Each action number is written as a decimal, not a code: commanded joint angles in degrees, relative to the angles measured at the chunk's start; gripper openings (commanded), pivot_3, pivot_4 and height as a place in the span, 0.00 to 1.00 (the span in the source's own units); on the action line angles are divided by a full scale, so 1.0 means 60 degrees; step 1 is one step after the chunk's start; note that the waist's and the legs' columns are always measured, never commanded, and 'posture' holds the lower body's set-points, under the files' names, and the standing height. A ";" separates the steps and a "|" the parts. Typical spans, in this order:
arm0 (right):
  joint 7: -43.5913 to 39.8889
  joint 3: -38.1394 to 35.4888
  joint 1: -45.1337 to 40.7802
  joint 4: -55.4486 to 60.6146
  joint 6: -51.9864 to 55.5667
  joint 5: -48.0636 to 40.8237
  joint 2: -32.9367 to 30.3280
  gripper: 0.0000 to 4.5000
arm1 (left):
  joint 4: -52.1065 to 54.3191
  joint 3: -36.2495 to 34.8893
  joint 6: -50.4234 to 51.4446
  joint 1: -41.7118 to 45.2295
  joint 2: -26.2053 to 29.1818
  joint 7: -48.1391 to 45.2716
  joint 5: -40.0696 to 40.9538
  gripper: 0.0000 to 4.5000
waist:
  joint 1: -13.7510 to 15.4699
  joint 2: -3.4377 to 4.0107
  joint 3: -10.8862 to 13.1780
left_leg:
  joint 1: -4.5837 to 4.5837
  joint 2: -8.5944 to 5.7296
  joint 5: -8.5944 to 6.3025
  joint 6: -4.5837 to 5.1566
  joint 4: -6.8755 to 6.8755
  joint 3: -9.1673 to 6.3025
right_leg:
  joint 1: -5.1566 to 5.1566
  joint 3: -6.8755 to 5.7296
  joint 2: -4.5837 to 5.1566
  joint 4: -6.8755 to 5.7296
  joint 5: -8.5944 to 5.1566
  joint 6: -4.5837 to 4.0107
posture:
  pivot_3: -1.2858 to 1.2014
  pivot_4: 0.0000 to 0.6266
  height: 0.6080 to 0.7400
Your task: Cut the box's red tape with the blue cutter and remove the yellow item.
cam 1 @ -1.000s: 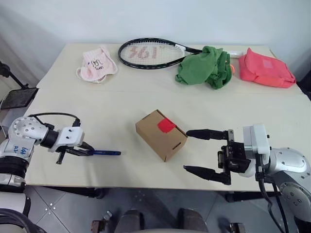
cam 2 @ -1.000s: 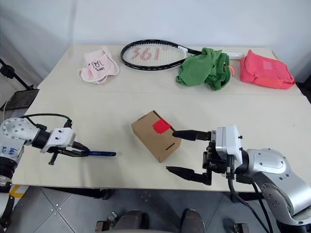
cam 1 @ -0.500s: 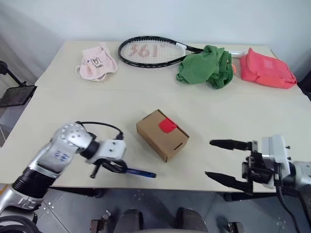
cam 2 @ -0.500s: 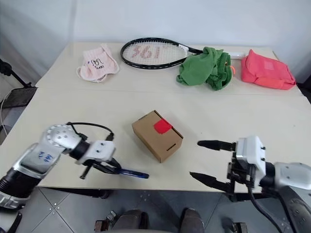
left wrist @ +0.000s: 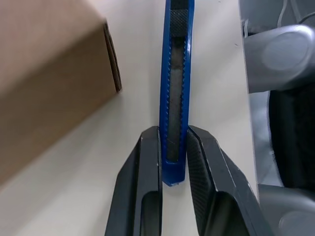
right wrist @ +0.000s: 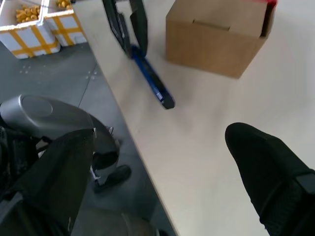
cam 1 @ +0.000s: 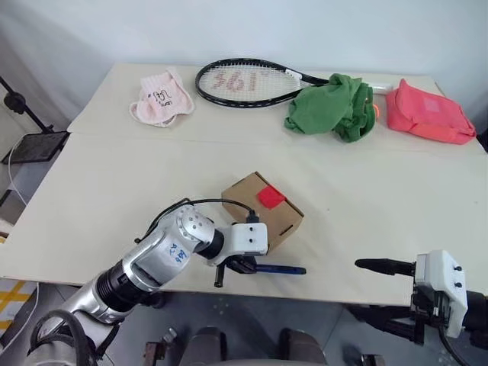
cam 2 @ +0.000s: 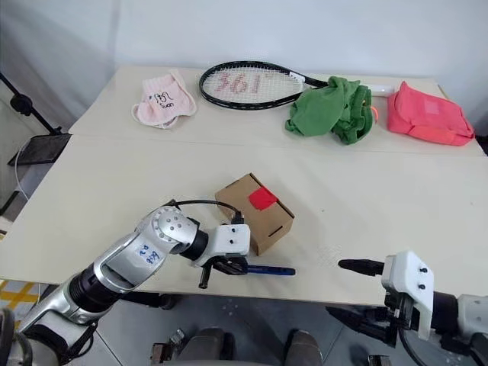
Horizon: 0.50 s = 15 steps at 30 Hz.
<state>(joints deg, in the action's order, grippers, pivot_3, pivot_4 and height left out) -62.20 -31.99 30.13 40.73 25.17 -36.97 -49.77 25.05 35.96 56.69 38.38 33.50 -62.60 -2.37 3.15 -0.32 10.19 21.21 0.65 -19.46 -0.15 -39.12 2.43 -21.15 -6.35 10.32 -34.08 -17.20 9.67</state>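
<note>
The brown box [cam 1: 263,212] sits on the table [cam 1: 114,191], with the red tape [cam 1: 270,197] on its top edge. Just in front of it, near the table's front edge, my left gripper [cam 1: 242,265] is shut on the blue cutter [cam 1: 280,268]. The cutter lies low over the tabletop and points right. In the left wrist view both fingers [left wrist: 147,162] clamp the cutter's [left wrist: 174,73] handle end beside the box [left wrist: 49,78]. My right gripper [cam 1: 377,293] stands open at the right, off the front edge and away from the box. The yellow item is hidden.
Along the table's far side lie a pink cloth [cam 1: 162,97], a tennis racket [cam 1: 248,80], a green cloth [cam 1: 332,107] and a coral pouch [cam 1: 425,114]. The cutter sits close to the front edge. A crate with yellow stripes [right wrist: 29,24] stands on the floor.
My left gripper carried the blue cutter rightward along the front edge to just in front of the box. My right gripper, still open, drew back right and down past the table's edge.
</note>
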 commanded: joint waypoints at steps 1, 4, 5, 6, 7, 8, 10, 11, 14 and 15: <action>0.0208 0.0311 -0.0256 0.0410 0.0063 0.0020 -0.0090 0.88 | -0.0065 0.0549 0.0419 0.0229 -0.0094 0.0197 0.0036 0.09 | 0.0002 0.0000 0.0000 | -0.0005 0.0000 0.0000 0.0000 0.0000 -0.0003 | 0.0010 -0.0003 0.0000 0.0003 0.0000 0.0000 | 0.52 0.24 1.00; 0.0367 0.0953 -0.0675 0.0447 0.0217 0.0190 -0.0274 0.66 | -0.0143 0.0873 0.0487 0.0465 0.0069 0.0115 0.0027 0.09 | 0.0000 0.0000 0.0000 | -0.0004 -0.0001 0.0000 0.0001 -0.0002 -0.0007 | 0.0016 -0.0004 0.0000 0.0013 0.0000 0.0000 | 0.52 0.24 1.00; 0.0464 0.1226 -0.0886 0.0465 0.0343 0.0215 -0.0343 0.58 | -0.0152 0.0945 0.0509 0.0531 0.0121 0.0087 0.0042 0.09 | -0.0003 -0.0001 0.0000 | -0.0004 -0.0001 0.0000 0.0001 -0.0002 -0.0008 | 0.0017 -0.0005 0.0000 0.0015 0.0000 0.0000 | 0.52 0.24 1.00; 0.0560 0.1495 -0.1122 0.0476 0.0449 0.0245 -0.0406 0.51 | -0.0155 0.1073 0.0490 0.0634 0.0220 0.0034 0.0012 0.09 | -0.0013 0.0000 0.0000 | -0.0004 0.0000 0.0000 0.0000 -0.0002 -0.0008 | 0.0018 -0.0006 0.0000 0.0015 0.0000 0.0000 | 0.52 0.24 1.00; 0.0652 0.1769 -0.1381 0.0473 0.0534 0.0309 -0.0473 0.44 | -0.0159 0.1203 0.0487 0.0742 0.0305 0.0000 -0.0021 0.09 | -0.0018 0.0000 0.0000 | -0.0004 0.0000 0.0000 0.0000 -0.0002 -0.0010 | 0.0018 -0.0008 -0.0001 0.0014 0.0000 0.0000 | 0.52 0.24 1.00; 0.0817 0.2226 -0.1846 0.0428 0.0710 0.0397 -0.0530 0.35 | -0.0169 0.1362 0.0516 0.0912 0.0353 -0.0046 -0.0059 0.09 | -0.0022 -0.0001 0.0001 | -0.0005 0.0001 0.0000 0.0000 -0.0002 -0.0011 | 0.0017 -0.0008 -0.0001 0.0013 0.0000 0.0000 | 0.52 0.24 1.00; 0.1126 0.2956 -0.2614 0.0323 0.1038 0.0535 -0.0564 0.20 | -0.0214 0.1540 0.0613 0.1181 0.0304 0.0016 -0.0090 0.09 | -0.0034 0.0001 -0.0001 | -0.0003 0.0003 0.0000 0.0000 -0.0007 -0.0014 | 0.0017 -0.0013 -0.0004 0.0013 0.0001 -0.0001 | 0.52 0.24 1.00; 0.1264 0.3291 -0.2975 0.0269 0.1223 0.0568 -0.0547 0.11 | -0.0224 0.1601 0.0678 0.1318 0.0236 0.0057 -0.0080 0.09 | -0.0037 0.0000 0.0000 | -0.0004 0.0002 0.0000 0.0000 -0.0007 -0.0013 | 0.0017 -0.0011 -0.0004 0.0013 0.0001 -0.0002 | 0.52 0.24 1.00; 0.1552 0.4012 -0.3695 0.0141 0.1558 0.0737 -0.0461 0.01 | -0.0209 0.1979 0.0892 0.1679 0.0261 0.0135 -0.0216 0.09 | 0.0001 -0.0002 0.0001 | 0.0002 0.0002 0.0000 0.0000 -0.0009 -0.0016 | 0.0016 -0.0015 -0.0004 0.0012 0.0001 -0.0002 | 0.52 0.24 1.00; 0.1676 0.4320 -0.3958 0.0055 0.1645 0.0872 -0.0412 0.01 | -0.0149 0.2144 0.0980 0.1796 0.0307 0.0134 -0.0280 0.09 | 0.0008 -0.0009 0.0004 | 0.0006 0.0002 0.0001 -0.0001 -0.0009 -0.0022 | 0.0016 -0.0022 -0.0004 0.0015 0.0001 -0.0002 | 0.52 0.24 1.00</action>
<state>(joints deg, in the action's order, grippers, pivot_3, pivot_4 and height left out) -53.24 -7.48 7.25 41.06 34.27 -32.48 -52.57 24.60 46.02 60.90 48.73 34.59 -62.69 -2.18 3.20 -0.37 10.21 21.27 0.66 -19.46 -0.15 -39.21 2.27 -21.04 -6.51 10.30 -33.97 -17.19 9.66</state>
